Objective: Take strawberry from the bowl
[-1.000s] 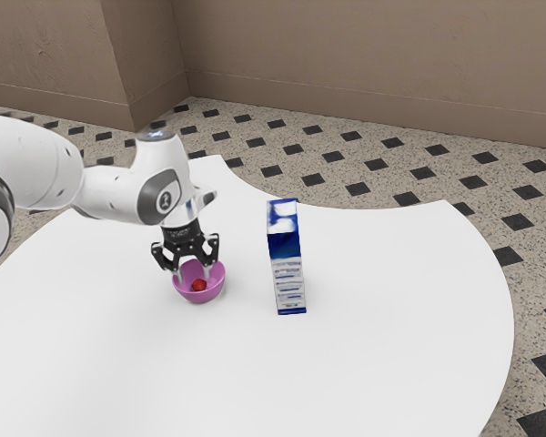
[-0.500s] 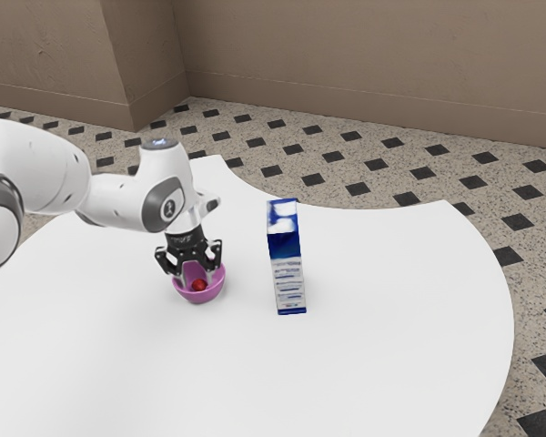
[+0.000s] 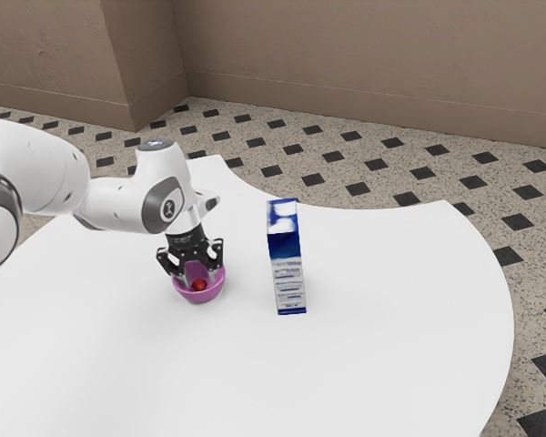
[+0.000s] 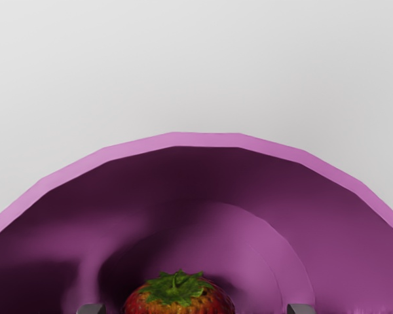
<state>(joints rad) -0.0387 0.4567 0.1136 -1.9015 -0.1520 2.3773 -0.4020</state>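
My gripper (image 3: 199,275) is open, pointing down with its fingertips inside the pink-purple bowl (image 3: 201,297). The red strawberry (image 3: 199,285) lies in the bowl, low between the two fingers. In the wrist view the tips of my gripper (image 4: 196,309) stand wide apart, one on each side of the strawberry (image 4: 177,299), with space between each tip and the fruit. Its green leaves face up toward the camera, and its lower part is cut off by the view's edge. The rim of the bowl (image 4: 206,139) curves around it.
A tall blue and white carton (image 3: 288,264) stands upright on the white table (image 3: 373,300), a short way from the bowl toward the exterior view's right. The table has a curved edge, with tiled floor beyond it.
My hand has come down into the bowl and shifted slightly toward the exterior view's right, mostly in the first half second. The bowl, strawberry and carton have not moved.
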